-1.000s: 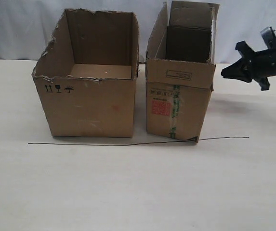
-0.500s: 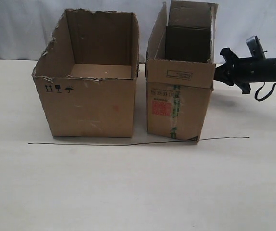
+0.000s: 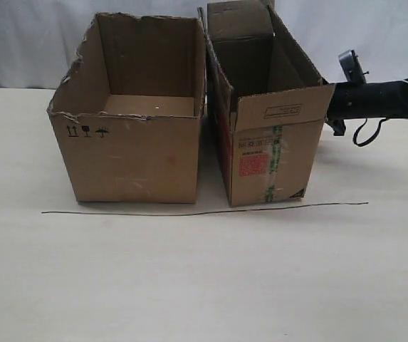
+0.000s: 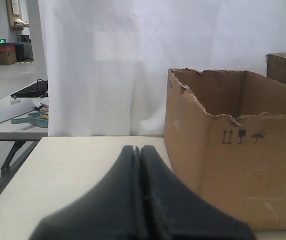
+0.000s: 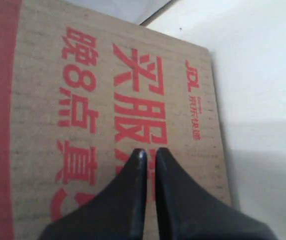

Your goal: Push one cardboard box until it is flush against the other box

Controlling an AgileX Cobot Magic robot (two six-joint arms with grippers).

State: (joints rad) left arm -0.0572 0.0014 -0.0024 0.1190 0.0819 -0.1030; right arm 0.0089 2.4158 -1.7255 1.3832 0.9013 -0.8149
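Note:
The narrow cardboard box (image 3: 269, 160), with its red sticker and green tape, stands right of the other box (image 3: 129, 157), the wide torn-rimmed one. It is turned at an angle: its rear upper corner meets the wide box, while a wedge-shaped gap stays open at the front. My right arm (image 3: 374, 100) reaches in from the right, its tip hidden behind the narrow box's flap. In the right wrist view my right gripper (image 5: 149, 151) is shut, its tips against the red-printed side of the cardboard box (image 5: 108, 90). My left gripper (image 4: 137, 148) is shut and empty, left of the other box (image 4: 232, 165).
A thin black line (image 3: 189, 212) runs across the white table (image 3: 204, 285) just in front of both boxes. A white curtain (image 3: 33, 35) hangs behind. Past the table's left edge, another desk (image 4: 13, 120) holds a keyboard.
My right arm has moved left against the narrow box. The box has slid left and swung round, so its rear now meets the wide box.

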